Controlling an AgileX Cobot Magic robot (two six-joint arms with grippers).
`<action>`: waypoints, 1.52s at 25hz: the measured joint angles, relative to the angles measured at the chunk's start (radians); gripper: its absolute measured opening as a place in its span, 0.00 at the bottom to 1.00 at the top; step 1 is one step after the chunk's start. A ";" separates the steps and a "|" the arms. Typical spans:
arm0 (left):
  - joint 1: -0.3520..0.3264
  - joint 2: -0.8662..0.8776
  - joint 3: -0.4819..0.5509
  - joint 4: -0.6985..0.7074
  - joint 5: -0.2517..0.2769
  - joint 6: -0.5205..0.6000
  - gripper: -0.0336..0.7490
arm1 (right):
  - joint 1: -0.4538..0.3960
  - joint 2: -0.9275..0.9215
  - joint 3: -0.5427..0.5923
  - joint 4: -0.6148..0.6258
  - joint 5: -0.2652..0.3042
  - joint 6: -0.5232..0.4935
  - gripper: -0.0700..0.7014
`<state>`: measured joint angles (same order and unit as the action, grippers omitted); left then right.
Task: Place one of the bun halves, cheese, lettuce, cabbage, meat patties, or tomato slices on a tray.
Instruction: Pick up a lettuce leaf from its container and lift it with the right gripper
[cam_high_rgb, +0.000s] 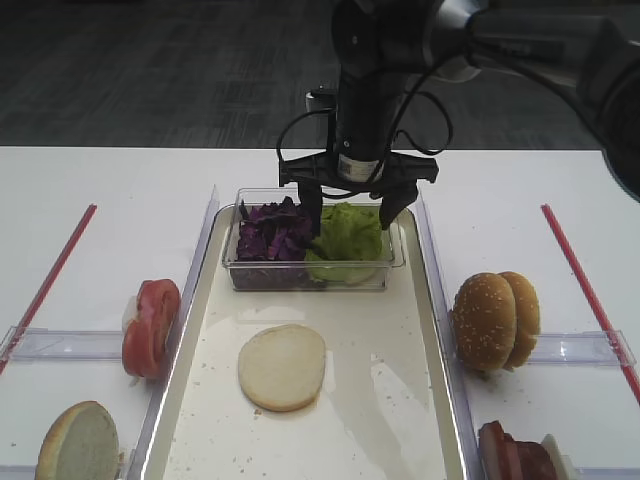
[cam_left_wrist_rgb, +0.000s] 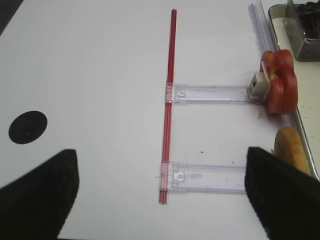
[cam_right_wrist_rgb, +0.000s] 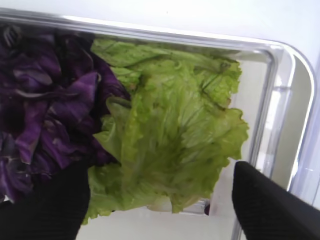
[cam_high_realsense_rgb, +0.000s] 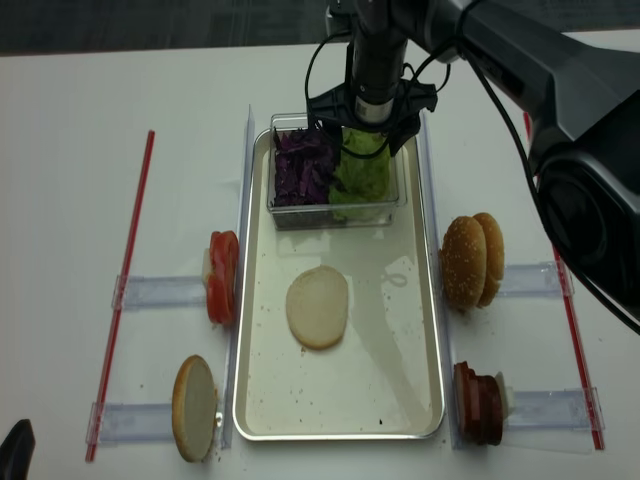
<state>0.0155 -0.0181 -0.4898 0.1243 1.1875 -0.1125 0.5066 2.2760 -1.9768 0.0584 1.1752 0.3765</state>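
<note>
My right gripper (cam_high_rgb: 350, 228) (cam_right_wrist_rgb: 155, 172) (cam_high_realsense_rgb: 362, 135) is open and lowered into the clear tub, one finger on each side of the light-green lettuce (cam_high_rgb: 347, 240) (cam_right_wrist_rgb: 175, 145). The left finger stands where the lettuce meets the purple cabbage (cam_high_rgb: 272, 235) (cam_right_wrist_rgb: 45, 110). Whether the pads touch the leaf I cannot tell. The tub stands at the far end of the tray (cam_high_rgb: 385, 410) (cam_high_realsense_rgb: 395, 360), where a pale bun half (cam_high_rgb: 282, 366) lies cut face up. My left gripper (cam_left_wrist_rgb: 160, 155) hangs open over bare table. No cheese shows.
Tomato slices (cam_high_rgb: 152, 325) (cam_left_wrist_rgb: 280, 82) and a bun half (cam_high_rgb: 78, 440) stand left of the tray. Seeded bun halves (cam_high_rgb: 495, 320) and meat patties (cam_high_rgb: 515, 455) stand to its right, all on clear holders. Red sticks (cam_high_rgb: 50, 280) (cam_high_rgb: 585, 290) lie on both outer sides.
</note>
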 joint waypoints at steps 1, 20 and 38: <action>0.000 0.000 0.000 0.000 0.000 0.000 0.83 | 0.000 0.006 0.000 0.002 -0.002 0.000 0.87; 0.000 0.000 0.000 0.000 0.000 0.000 0.83 | 0.000 0.048 -0.002 -0.014 -0.055 0.019 0.70; 0.000 0.000 0.000 0.000 0.000 0.000 0.83 | 0.000 0.061 -0.002 -0.023 -0.035 0.021 0.54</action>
<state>0.0155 -0.0181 -0.4898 0.1243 1.1875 -0.1125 0.5066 2.3374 -1.9784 0.0355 1.1405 0.3978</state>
